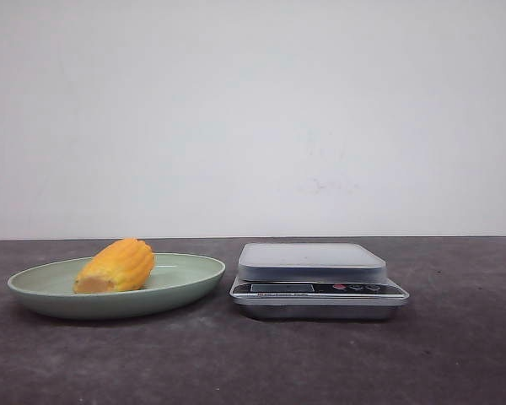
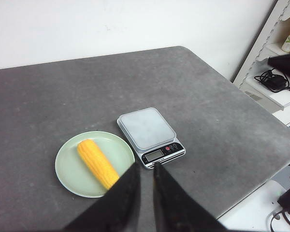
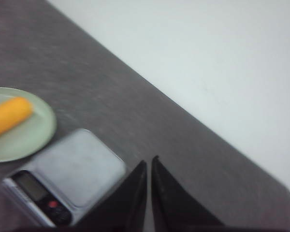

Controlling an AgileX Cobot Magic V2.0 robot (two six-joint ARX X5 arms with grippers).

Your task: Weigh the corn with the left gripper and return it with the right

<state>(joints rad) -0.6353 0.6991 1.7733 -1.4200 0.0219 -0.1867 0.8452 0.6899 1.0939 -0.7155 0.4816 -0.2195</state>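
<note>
The corn (image 1: pixel 115 266) lies on its side in the green plate (image 1: pixel 185 285), which sits on the grey counter (image 1: pixel 455 354) just beside the scale (image 1: pixel 314 278). The left hand (image 2: pixel 146 176) hangs high up, short of the plate, well off the corn, fingers almost pressed together and holding nothing. The right hand (image 3: pixel 149 169) is up over the scale side, far from the corn, fingers nearly shut too

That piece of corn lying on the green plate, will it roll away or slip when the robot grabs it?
The corn is rounded and lies on its side, so a nudge would probably roll it, though the plate has a raised rim that should stop it. Its ridged kernel rows likely give the fingers some grip. It looks stiff, not floppy.
</note>
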